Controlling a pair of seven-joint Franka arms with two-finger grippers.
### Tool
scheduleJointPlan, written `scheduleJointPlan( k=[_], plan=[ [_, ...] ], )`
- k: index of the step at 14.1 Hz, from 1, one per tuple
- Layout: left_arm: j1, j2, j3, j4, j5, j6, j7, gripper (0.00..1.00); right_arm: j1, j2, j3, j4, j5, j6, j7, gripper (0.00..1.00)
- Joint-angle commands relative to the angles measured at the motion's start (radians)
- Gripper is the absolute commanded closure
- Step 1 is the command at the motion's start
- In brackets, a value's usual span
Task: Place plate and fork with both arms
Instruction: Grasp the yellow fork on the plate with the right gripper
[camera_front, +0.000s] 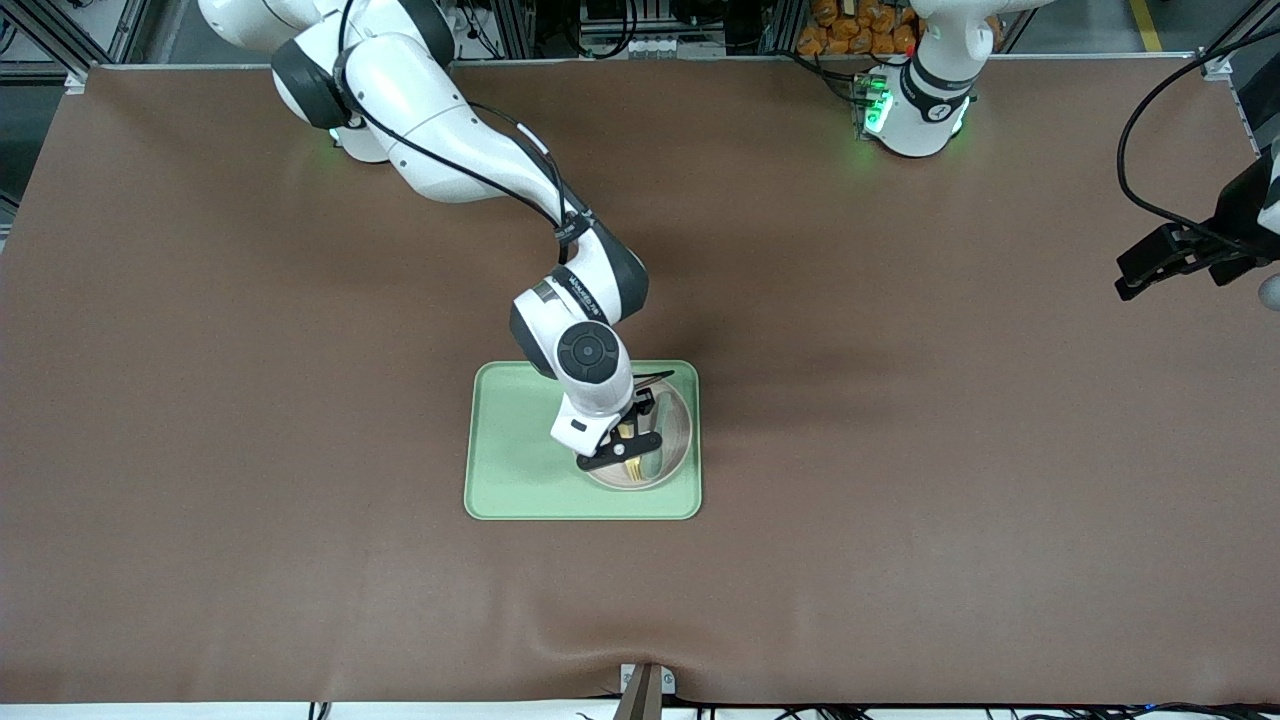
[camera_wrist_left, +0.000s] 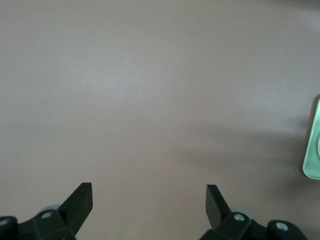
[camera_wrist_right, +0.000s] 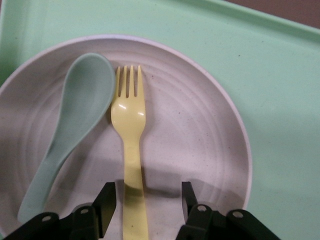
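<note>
The pale plate sits on the green tray, at the tray's end toward the left arm. In it lies the yellow fork, beside a grey-green spoon. My right gripper is low over the plate and open. The fork's handle lies between its fingers with a gap on each side, closer to one finger. From the front, the right gripper covers much of the plate, and only parts of the fork and spoon show. My left gripper waits open and holds nothing, over bare table at the left arm's end.
The green tray lies mid-table on a brown cloth. Its part toward the right arm's end is bare. The left wrist view shows brown cloth and a corner of the tray beside the open left gripper.
</note>
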Motion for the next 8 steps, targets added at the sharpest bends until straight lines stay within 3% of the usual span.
scheduleJointPlan(
  k=[1, 4, 8],
  plan=[
    [-0.061, -0.029, 0.057, -0.014, -0.011, -0.013, 0.010, 0.00, 0.014, 0.029, -0.007, 0.035, -0.017, 0.005, 0.006, 0.41],
    [-0.182, -0.028, 0.189, -0.013, -0.011, -0.032, 0.010, 0.00, 0.015, 0.031, -0.007, 0.035, -0.019, 0.005, 0.004, 0.54],
    [-0.230, -0.035, 0.240, -0.018, -0.011, -0.047, 0.013, 0.00, 0.015, 0.031, -0.007, 0.035, -0.019, 0.003, 0.006, 0.66]
  ],
)
